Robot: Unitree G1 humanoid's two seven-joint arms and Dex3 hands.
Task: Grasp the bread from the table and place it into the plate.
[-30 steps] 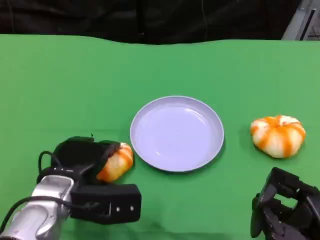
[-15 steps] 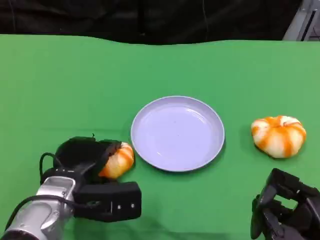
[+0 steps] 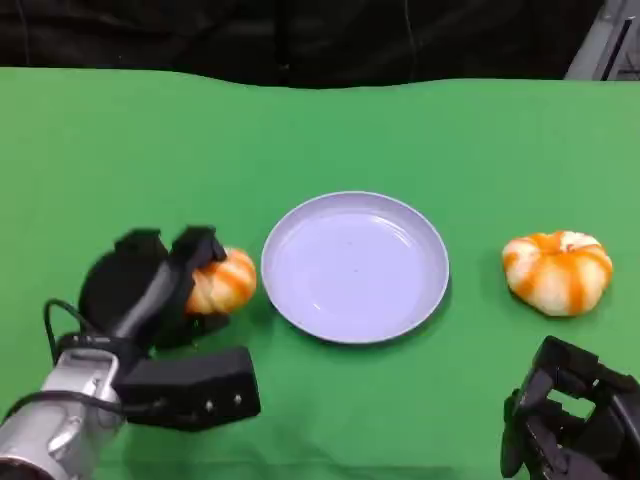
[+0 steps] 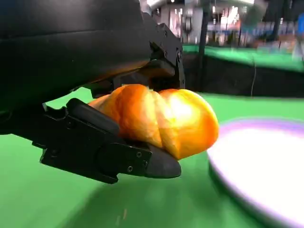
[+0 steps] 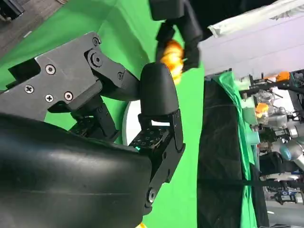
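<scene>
Two breads (image 3: 222, 283) (image 3: 556, 271), one plate (image 3: 355, 266), two hands (image 3: 150, 290) (image 3: 570, 425).

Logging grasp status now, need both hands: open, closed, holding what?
Left hand: holding the bread, beside the plate.
Right hand: holds nothing; open or closed cannot be told.

You get bright, even overhead light, soft shadows; the plate (image 4: 266, 175) blurs in the left wrist view, background dark beyond.
</scene>
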